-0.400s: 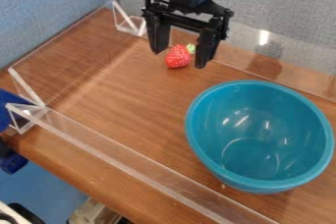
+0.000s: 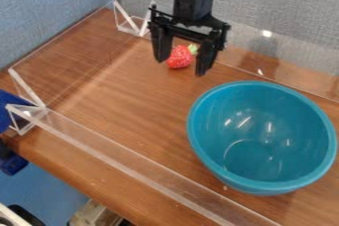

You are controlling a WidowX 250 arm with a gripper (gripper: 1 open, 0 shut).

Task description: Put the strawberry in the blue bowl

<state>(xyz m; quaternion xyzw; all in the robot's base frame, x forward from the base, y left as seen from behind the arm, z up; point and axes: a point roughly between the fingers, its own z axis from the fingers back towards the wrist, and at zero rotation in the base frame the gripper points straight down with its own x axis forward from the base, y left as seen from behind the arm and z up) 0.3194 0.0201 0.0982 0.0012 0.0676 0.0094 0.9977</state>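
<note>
Straddling the strawberry (image 2: 180,56) with wide-open, empty fingers, the end effector (image 2: 183,58) should close squarely across the fruit's red body on the worktop (image 2: 119,91) before lifting toward the blue bowl (image 2: 260,135) at five o'clock, well apart.

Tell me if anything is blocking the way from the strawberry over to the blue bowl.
Nothing visible blocks it. The strawberry lies on the wooden table between the open fingers of the gripper, and only bare tabletop separates it from the blue bowl. The clear plastic barrier runs along the table edges, off that path.
</note>
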